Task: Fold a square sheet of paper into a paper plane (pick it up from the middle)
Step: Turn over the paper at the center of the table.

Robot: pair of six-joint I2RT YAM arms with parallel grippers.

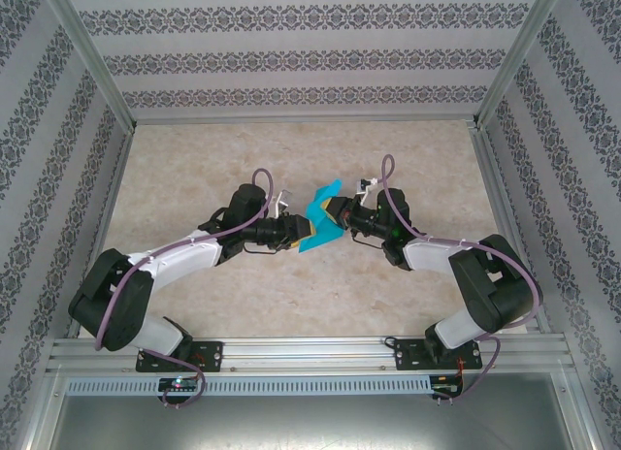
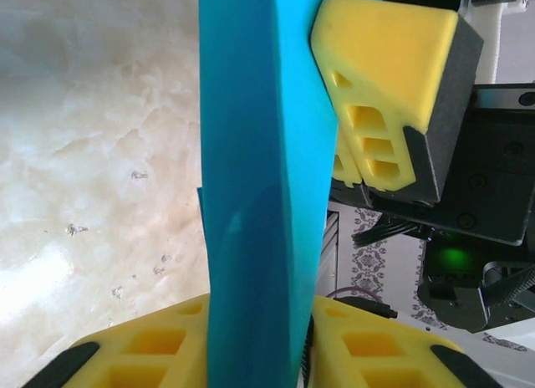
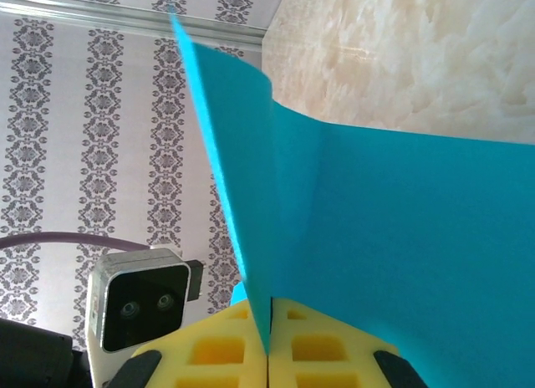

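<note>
Marbled beige table (image 1: 291,305) lies beneath the black right gripper (image 1: 337,215), which hangs over its middle. Pinched between that gripper's closed yellow fingers (image 3: 326,354), a thin, partly folded cyan-blue sheet of paper (image 1: 318,219) stands on edge, its long axis running away from the arm bases and its top corner pointing at the far wall. Directly facing the right gripper, the left gripper (image 2: 259,367) straddles the sheet with 2 narrowly set fingers. Whether they truly pinch it, I cannot tell.

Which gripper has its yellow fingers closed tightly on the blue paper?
The right gripper: its fingers meet on the sheet. The left gripper's fingers stand apart around it.
</note>
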